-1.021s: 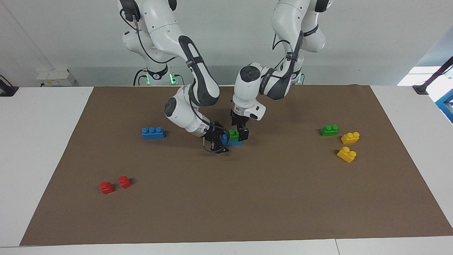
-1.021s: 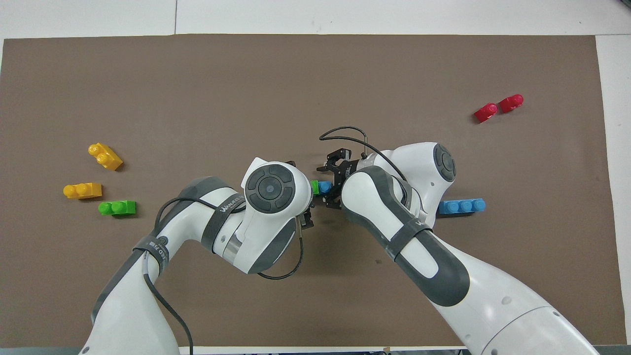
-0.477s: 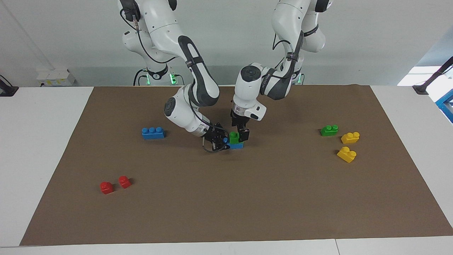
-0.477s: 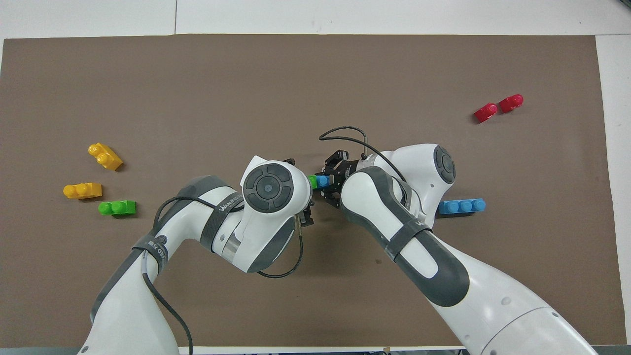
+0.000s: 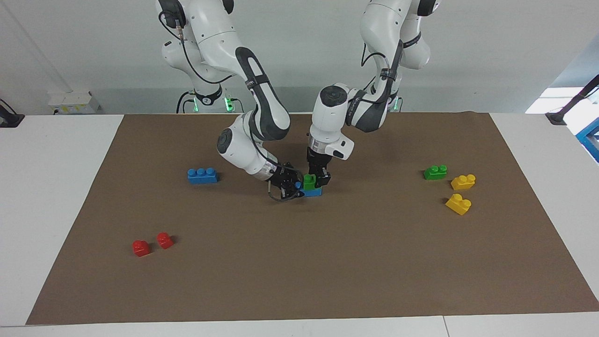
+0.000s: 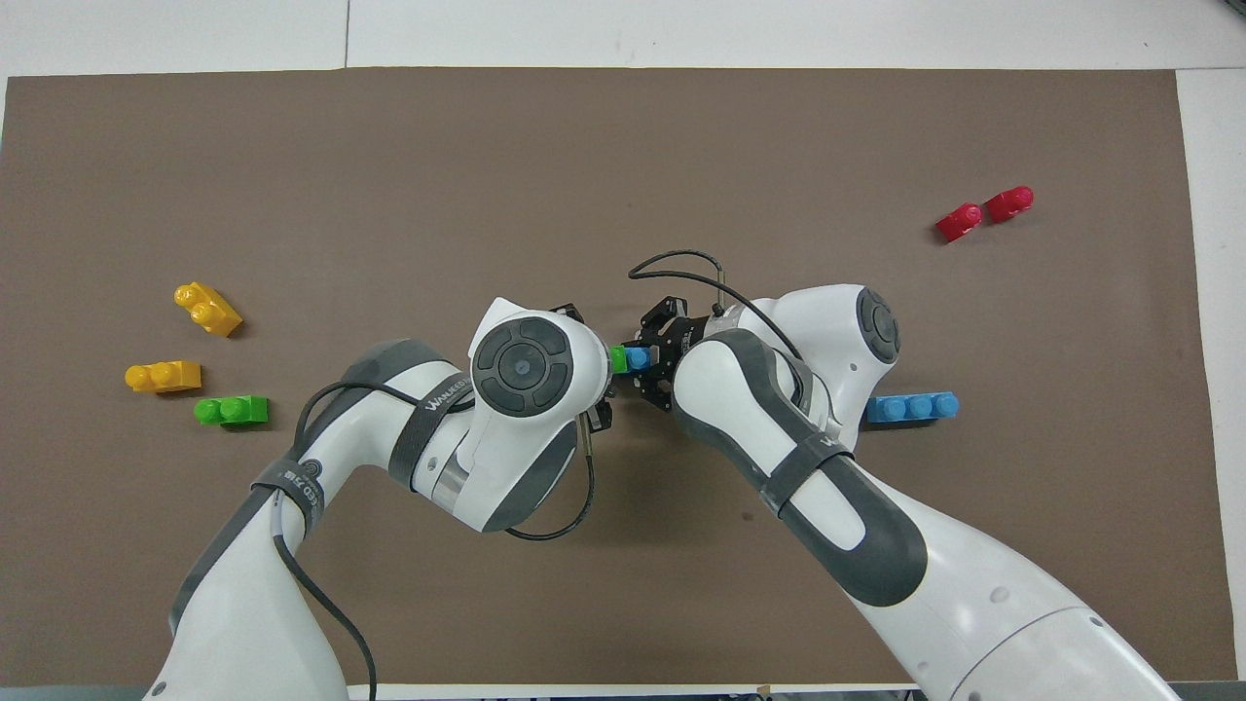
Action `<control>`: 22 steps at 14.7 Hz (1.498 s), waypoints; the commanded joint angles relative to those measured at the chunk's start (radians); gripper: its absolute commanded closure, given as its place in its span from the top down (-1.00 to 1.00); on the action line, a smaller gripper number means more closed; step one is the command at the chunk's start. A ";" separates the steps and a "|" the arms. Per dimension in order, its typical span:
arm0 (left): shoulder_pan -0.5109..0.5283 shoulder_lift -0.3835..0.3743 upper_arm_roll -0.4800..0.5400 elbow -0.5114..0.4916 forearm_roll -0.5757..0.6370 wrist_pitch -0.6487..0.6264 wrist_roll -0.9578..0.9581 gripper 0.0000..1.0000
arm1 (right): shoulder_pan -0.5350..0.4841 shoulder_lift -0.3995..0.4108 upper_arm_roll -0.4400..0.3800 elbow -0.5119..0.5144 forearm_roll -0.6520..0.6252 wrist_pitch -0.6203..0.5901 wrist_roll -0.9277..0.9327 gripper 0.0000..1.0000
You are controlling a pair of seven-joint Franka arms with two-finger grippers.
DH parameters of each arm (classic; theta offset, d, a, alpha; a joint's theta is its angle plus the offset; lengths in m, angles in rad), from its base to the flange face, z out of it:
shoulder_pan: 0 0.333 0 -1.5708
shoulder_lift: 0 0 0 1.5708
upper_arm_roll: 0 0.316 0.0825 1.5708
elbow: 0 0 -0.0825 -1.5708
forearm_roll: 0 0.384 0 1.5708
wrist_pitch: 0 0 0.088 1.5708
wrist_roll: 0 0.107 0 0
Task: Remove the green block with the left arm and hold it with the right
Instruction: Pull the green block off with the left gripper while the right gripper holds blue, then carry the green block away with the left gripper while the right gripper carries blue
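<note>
Brown matting covers a white table below a pale wall, and both arms converge at its middle. From overhead, the left arm's round wrist housing hides nearly all of the green block — only a sliver shows, touching the blue stud of the brick beneath.

The facing view shows more: the green block sits stacked on a blue brick at mid-mat. The left gripper comes straight down at the block's 3 o'clock edge, fingers narrowed against it; whether the grip is complete cannot be told. The right gripper reaches in low at the stack's 9 o'clock, closed on the blue brick's end. In the overhead view the left gripper's fingertips are out of sight under its wrist, while the right gripper shows as a dark cluster beside the stack.

The blue brick's long axis runs between the two arms' ends of the table; the green block's own axis is hard to make out behind the fingers.

Elsewhere — toward the left arm's end — a second green brick and two yellow bricks lie near each other. A loose blue brick and two red pieces lie toward the right arm's end.
</note>
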 commanded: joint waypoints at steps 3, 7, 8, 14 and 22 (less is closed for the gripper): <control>-0.022 0.006 -0.005 -0.013 0.000 -0.009 -0.002 -1.00 | -0.002 0.000 0.002 -0.007 0.035 0.057 -0.024 -1.00; -0.012 -0.011 -0.005 0.000 0.000 -0.028 -0.003 -1.00 | -0.002 0.000 0.002 -0.007 0.035 0.057 -0.024 -1.00; -0.009 -0.023 -0.005 0.007 0.000 -0.044 -0.003 -1.00 | -0.002 0.000 0.002 -0.007 0.035 0.057 -0.024 -1.00; -0.002 -0.118 0.003 0.009 0.000 -0.149 0.003 -1.00 | 0.000 0.000 0.002 -0.007 0.035 0.060 -0.025 -1.00; 0.113 -0.231 0.004 0.007 0.000 -0.302 0.208 -1.00 | -0.080 -0.078 -0.009 0.008 -0.020 -0.052 -0.018 -1.00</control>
